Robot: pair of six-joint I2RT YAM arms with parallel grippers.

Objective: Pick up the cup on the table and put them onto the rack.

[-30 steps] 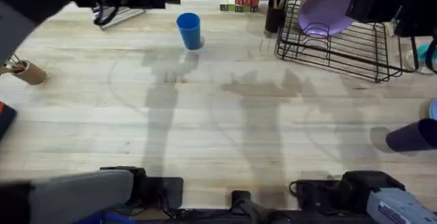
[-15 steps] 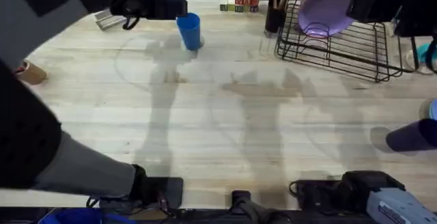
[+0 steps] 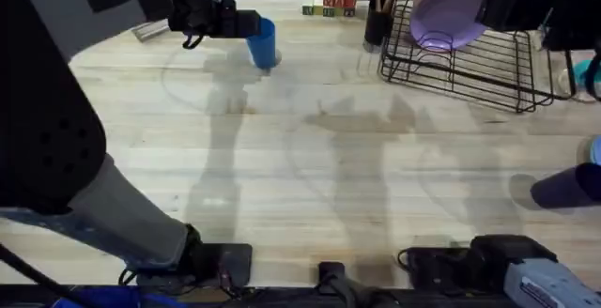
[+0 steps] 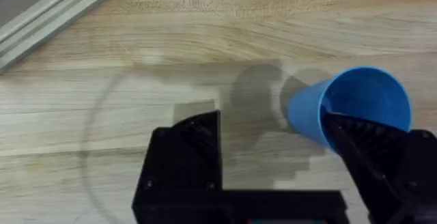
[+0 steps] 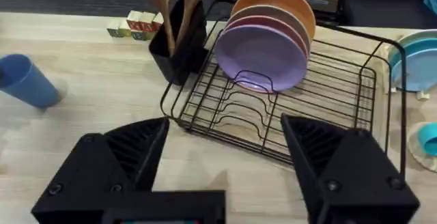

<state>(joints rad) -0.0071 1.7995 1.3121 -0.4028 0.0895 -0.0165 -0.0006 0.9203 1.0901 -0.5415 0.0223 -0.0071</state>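
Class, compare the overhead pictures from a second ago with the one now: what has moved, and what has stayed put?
The left end effector swept rightward along the table's far edge to the blue cup; one finger now sits inside the rim, still open, nothing lifted. The cup, the black rack with its plates, and the right end effector stayed where they were.

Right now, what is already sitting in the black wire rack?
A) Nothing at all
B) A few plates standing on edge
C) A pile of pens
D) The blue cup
B: plates, purple in front with orange behind, stand upright in the rack, while the blue cup is on the table next to the left gripper.
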